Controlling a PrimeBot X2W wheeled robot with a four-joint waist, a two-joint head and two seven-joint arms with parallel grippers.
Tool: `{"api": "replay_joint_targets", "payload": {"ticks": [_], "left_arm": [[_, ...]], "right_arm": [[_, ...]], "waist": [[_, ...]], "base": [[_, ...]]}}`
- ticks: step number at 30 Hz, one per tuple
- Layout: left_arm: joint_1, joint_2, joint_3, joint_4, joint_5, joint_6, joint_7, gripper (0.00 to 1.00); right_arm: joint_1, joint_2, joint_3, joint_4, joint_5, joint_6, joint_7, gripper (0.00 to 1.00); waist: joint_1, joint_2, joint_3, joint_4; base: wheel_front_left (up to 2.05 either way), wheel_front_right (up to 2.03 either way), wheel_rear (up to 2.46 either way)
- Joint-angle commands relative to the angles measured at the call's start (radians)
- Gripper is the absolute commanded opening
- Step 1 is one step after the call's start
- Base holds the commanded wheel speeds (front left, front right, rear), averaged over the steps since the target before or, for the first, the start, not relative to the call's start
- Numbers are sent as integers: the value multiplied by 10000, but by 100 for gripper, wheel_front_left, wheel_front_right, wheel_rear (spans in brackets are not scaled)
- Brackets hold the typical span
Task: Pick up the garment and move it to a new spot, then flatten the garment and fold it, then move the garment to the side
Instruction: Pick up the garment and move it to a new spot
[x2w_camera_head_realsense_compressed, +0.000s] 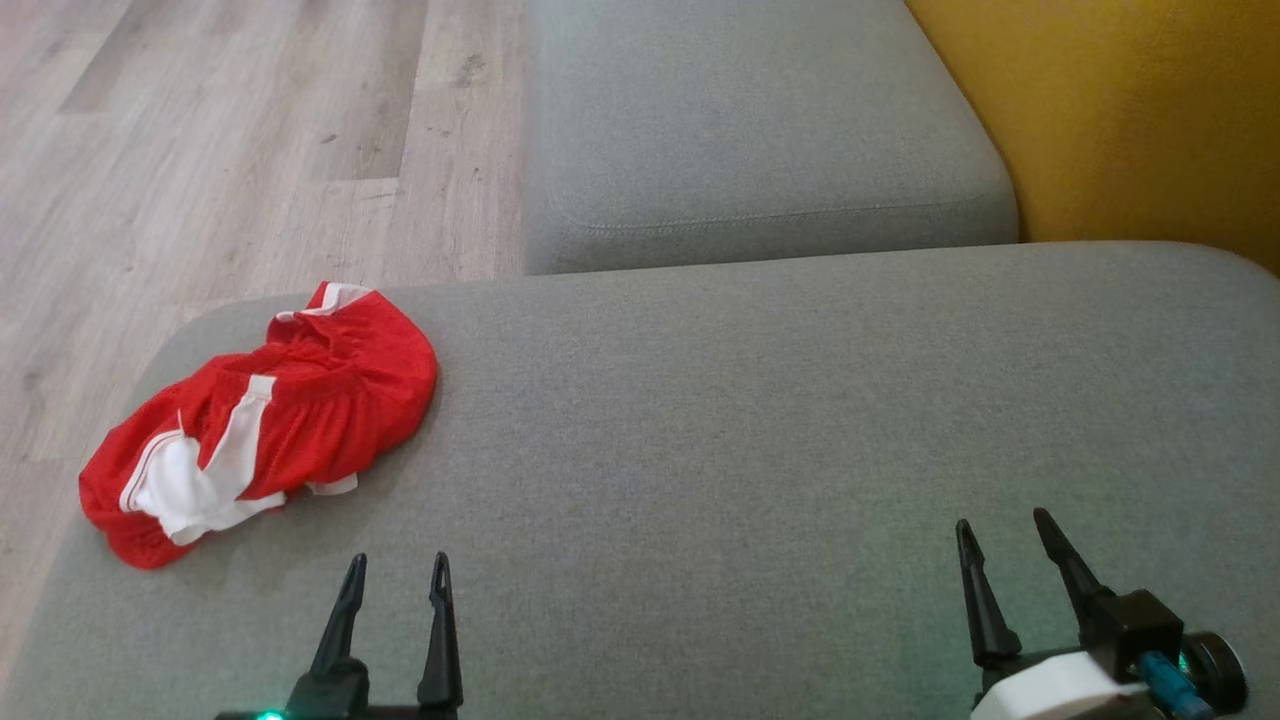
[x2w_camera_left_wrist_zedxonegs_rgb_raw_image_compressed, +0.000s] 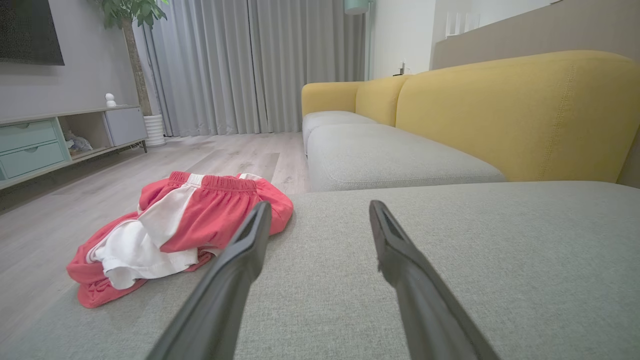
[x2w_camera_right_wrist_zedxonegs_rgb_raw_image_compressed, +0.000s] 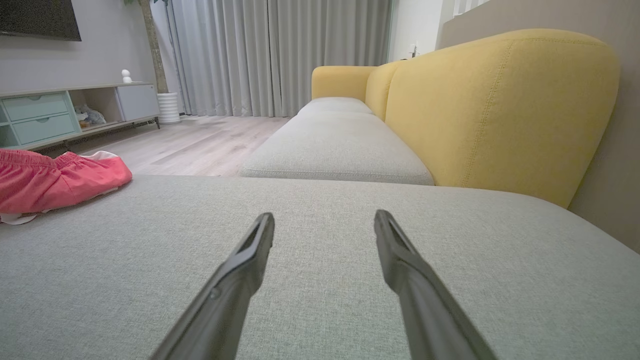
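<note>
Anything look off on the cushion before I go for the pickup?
The red garment lies bunched in a heap at the grey cushion's left edge, near the drop to the floor. Otherwise nothing stands out; the left gripper and right gripper are open and empty.

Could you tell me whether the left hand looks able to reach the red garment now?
Probably yes: the garment lies crumpled on the grey cushion just ahead and left of the open left hand, with nothing but bare cushion between them.
</note>
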Motion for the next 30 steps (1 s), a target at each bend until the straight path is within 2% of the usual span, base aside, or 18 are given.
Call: {"api": "replay_joint_targets", "payload": {"ticks": [1,5,9,19,25,30], "left_arm": [[-403,22,312,-253,-43,54,-122,100],[-507,22,318,-254,-19,46,-122,100],[-624,22,358,-297,138,26,-122,100],[-752,56,817,-524,446,-165,-122,100],[-769,160,1154,-654,588,-315,-122,100],[-976,171,1164,-975,753,-369,-122,100]], "right_arm": [[-302,-102,228,-258,-54,-7,-137,100],[-244,-102,183,-248,-50,-7,-137,100],[-175,-102,134,-272,-13,-7,-137,100],[-271,-102,162,-308,263,-7,-138,100],[-452,-102,168,-277,320,-7,-138,100],[-689,-102,81,-314,192,-7,-138,100]], "waist": [[0,0,4,20],[0,0,63,261],[0,0,156,865],[0,0,525,3188],[0,0,776,4345],[0,0,1122,4654]], "base": [[0,0,0],[0,0,0],[0,0,0],[0,0,0],[0,0,0],[0,0,0]]}}
